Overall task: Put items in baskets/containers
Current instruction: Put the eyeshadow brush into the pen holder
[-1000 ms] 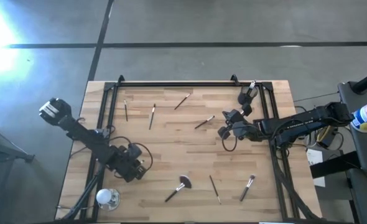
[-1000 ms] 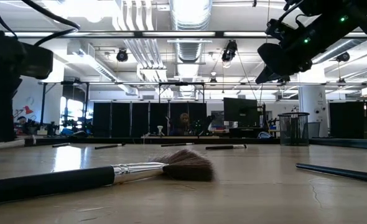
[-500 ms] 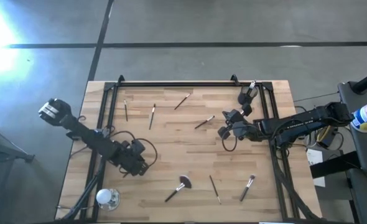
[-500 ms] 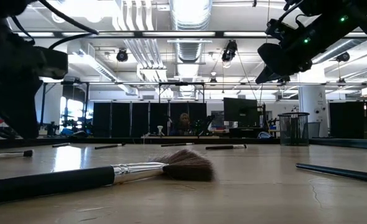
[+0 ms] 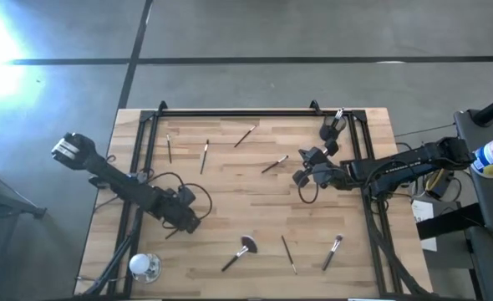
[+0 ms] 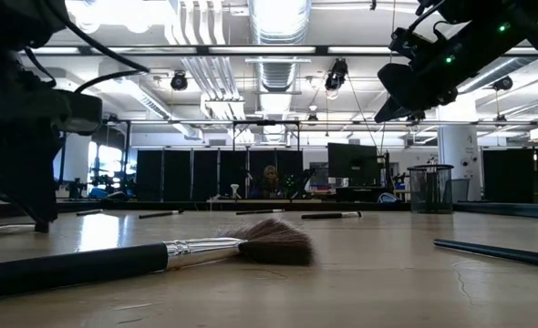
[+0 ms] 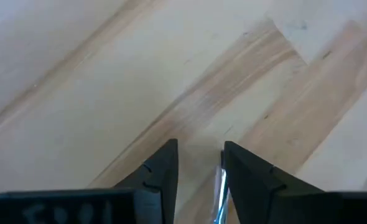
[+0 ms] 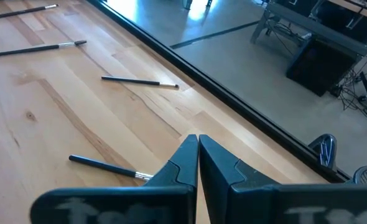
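Slim makeup brushes lie flat on the wooden table: several at the far side (image 5: 205,156) (image 5: 274,165), and a fan brush (image 5: 240,252) (image 6: 251,248) with two more (image 5: 288,253) (image 5: 332,251) near the front. One brush (image 5: 174,233) lies under my left gripper (image 5: 188,222) (image 7: 200,163). That gripper is open and points down, its tips at the table (image 6: 41,223). The dark cup (image 5: 328,131) (image 6: 430,189) stands at the far right. My right gripper (image 5: 299,177) (image 8: 198,149) hangs shut above the table, holding nothing. My left gripper comes from above, slanting down, with its two fingers either side of a brush's silver ferrule (image 7: 221,186). The ferrule lies close along the inner side of one finger (image 7: 246,177). I cannot tell whether the finger touches it. The brush lies on the table.
A clear rounded glass object (image 5: 144,266) stands at the near left corner. A black frame rail (image 5: 238,113) runs along the far edge, with side rails at left and right. Cables loop around both arms on the table.
My left gripper has gone toward the table's right edge and sunk until its tips are at the tabletop. Half a second ago a brush showed lying on the table beside it, where none showed a second ago. My right arm has kept still.
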`<state>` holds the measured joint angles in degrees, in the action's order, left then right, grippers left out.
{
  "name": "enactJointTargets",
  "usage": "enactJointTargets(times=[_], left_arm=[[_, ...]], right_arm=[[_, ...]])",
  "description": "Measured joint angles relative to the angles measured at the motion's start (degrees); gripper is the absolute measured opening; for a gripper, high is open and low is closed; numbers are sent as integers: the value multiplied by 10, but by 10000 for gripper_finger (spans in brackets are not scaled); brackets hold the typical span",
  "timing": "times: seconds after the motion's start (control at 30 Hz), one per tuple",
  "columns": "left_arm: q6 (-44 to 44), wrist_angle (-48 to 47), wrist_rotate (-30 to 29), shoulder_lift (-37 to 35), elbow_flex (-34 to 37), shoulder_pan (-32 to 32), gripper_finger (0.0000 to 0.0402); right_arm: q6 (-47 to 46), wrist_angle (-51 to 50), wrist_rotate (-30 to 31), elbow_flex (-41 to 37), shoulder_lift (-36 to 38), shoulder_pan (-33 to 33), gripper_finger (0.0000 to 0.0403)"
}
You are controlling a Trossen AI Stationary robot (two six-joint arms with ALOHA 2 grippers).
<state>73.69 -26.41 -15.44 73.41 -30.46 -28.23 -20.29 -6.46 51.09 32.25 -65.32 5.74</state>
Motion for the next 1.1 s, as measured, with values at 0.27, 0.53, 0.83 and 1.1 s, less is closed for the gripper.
enactJointTargets(times=[0.27, 0.53, 0.83, 1.1], left_arm=[[-52, -1, 15, 0, -28, 0, 120], [-82, 3, 38, 38, -37, 0, 120], [-95, 12, 46, 67, -39, -1, 114], [-94, 0, 35, 71, -37, -1, 11]], right_arm=[[0, 0, 0, 0, 0, 0, 8], [0, 0, 0, 0, 0, 0, 8], [0, 0, 0, 0, 0, 0, 8], [0, 0, 0, 0, 0, 0, 8]])
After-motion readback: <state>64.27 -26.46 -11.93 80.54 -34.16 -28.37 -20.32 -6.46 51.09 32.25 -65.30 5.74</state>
